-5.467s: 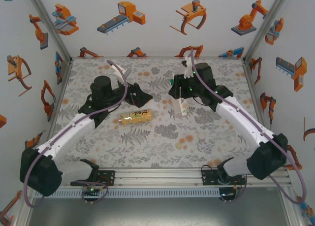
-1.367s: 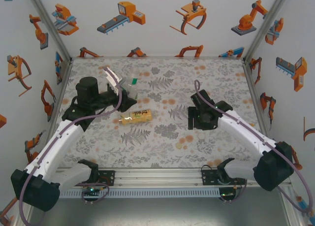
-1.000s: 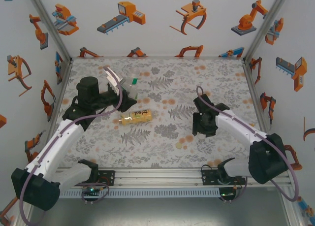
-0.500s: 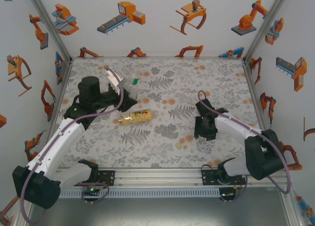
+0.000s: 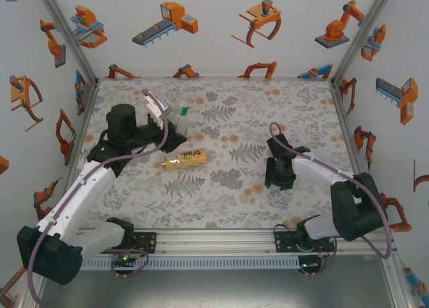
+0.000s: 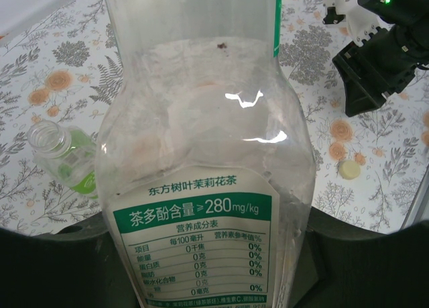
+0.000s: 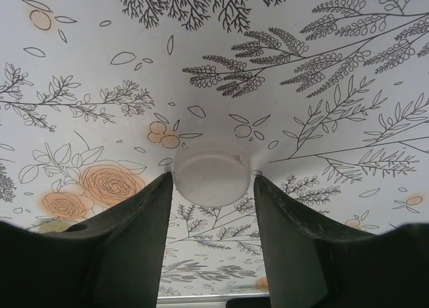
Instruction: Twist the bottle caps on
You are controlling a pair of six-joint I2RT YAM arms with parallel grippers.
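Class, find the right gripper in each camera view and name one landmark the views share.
Top external: right gripper right of centre, pointing down.
Left wrist: upper right, beyond the slim bottle.
Right wrist: bottom, fingers against both sides of a white cap.
Shared landmark: floral tablecloth.

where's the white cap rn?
In the right wrist view the white cap lies on the floral tablecloth between the right gripper's fingers; from above, that gripper sits right of centre, beside a pale cap.
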